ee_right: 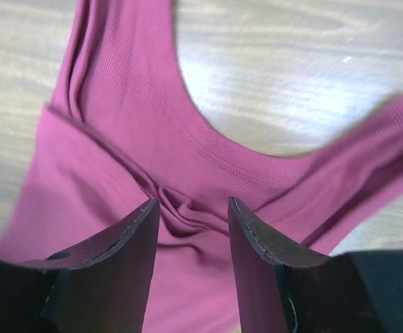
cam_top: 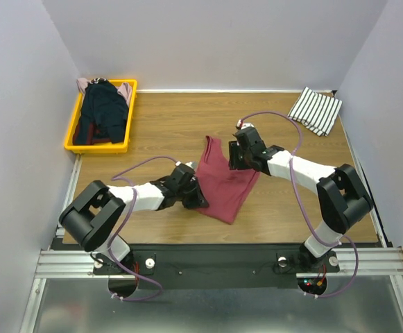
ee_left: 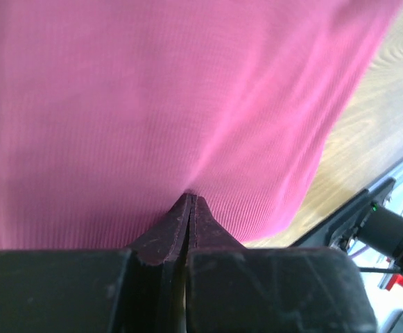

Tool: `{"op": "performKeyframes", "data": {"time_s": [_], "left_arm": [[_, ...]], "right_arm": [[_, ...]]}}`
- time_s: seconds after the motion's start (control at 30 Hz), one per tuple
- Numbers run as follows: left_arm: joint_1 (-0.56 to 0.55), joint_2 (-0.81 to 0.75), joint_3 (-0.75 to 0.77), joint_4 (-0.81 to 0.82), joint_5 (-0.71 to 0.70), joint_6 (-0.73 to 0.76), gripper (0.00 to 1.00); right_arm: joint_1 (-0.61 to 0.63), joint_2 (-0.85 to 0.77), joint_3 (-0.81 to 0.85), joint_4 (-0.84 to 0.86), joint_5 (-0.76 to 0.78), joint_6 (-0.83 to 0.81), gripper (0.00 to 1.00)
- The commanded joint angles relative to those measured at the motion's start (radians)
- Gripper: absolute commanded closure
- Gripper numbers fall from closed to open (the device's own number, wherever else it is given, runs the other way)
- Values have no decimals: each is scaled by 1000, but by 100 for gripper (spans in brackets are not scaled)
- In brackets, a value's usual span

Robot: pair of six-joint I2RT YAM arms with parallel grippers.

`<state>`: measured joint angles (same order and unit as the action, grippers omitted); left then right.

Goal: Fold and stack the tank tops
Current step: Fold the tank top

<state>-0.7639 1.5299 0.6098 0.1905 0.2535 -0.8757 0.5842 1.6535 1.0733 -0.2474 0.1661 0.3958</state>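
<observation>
Red tank top (cam_top: 223, 182): dark red, fine ribbed knit, soft and limp. It lies near the middle of the tabletop (cam_top: 166, 125), partly doubled over itself into a rough slanted wedge, with one narrow strap pointing toward the far edge.
Neckline: a deep scoop with a stitched band. In my right wrist view the cloth (ee_right: 118, 173) bunches into a small twist of wrinkles just below that band.
My left gripper (cam_top: 200, 199): pressed together with only a thin slit between the jaws, pinching the near-left edge of the red tank top. In its wrist view the knit (ee_left: 152, 104) draws into a pucker right at the gripper (ee_left: 189, 205).
My right gripper (cam_top: 236, 158): about half open and holding nothing. In its wrist view the gripper (ee_right: 191, 208) straddles the wrinkled patch under the neckline. I cannot tell whether it touches the cloth.
Striped tank top (cam_top: 315, 109): white with thin black stripes, folded into a flat, tidy rectangle at the far right corner of the tabletop.
Bin (cam_top: 73, 135): yellow plastic, rectangular, at the far left corner.
Navy tank top (cam_top: 103, 111): dark and crumpled, heaped in the bin.
Pink tank top (cam_top: 125, 90): pale, showing only at the far end of the bin under the navy one.
</observation>
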Motion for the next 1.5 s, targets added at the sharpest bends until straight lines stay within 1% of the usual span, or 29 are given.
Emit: {"op": "performKeyframes", "data": {"time_s": [0.0, 0.13, 0.27, 0.43, 0.5, 0.53, 0.6, 0.63, 0.7, 0.73, 0.8, 0.83, 0.93, 1.37, 1.4, 1.47], "left_arm": [[72, -89, -18, -124, -28, 58, 87], [106, -102, 1, -169, -45, 92, 84], [127, -90, 18, -177, -50, 109, 83], [126, -99, 36, -172, -31, 115, 83], [123, -119, 42, -171, -31, 121, 81], [123, -122, 45, -172, -31, 124, 80], [123, -125, 53, -183, -34, 130, 80], [123, -122, 53, -184, -36, 130, 80], [123, -116, 47, -184, -36, 130, 80], [124, -110, 39, -183, -34, 129, 80], [123, -108, 31, -177, -30, 127, 81], [123, -106, 28, -172, -28, 126, 80], [123, -103, 15, -166, -26, 123, 80], [123, -108, -33, -146, -13, 118, 81], [123, -108, -31, -146, -14, 118, 81], [123, -103, -35, -145, -13, 119, 81]], "right_arm": [[26, -34, -3, 31, -77, -12, 50], [52, -24, -12, 46, -102, 0, 50], [68, -17, -29, 65, -126, 11, 51], [88, 15, -30, 79, -112, 14, 52], [89, 37, -24, 85, -112, 15, 53], [89, 48, -21, 86, -112, 14, 57], [91, 63, -15, 88, -111, 15, 59], [94, 63, -15, 89, -108, 18, 63], [92, 71, -12, 91, -96, 20, 67], [92, 69, -12, 89, -89, 21, 72], [92, 71, -12, 89, -71, 21, 77], [92, 72, -12, 89, -65, 23, 81], [92, 62, -15, 88, -16, 35, 88], [94, 84, 7, 59, 118, 60, 89], [92, 84, 7, 56, 127, 61, 88], [92, 84, 7, 51, 139, 67, 84]]}}
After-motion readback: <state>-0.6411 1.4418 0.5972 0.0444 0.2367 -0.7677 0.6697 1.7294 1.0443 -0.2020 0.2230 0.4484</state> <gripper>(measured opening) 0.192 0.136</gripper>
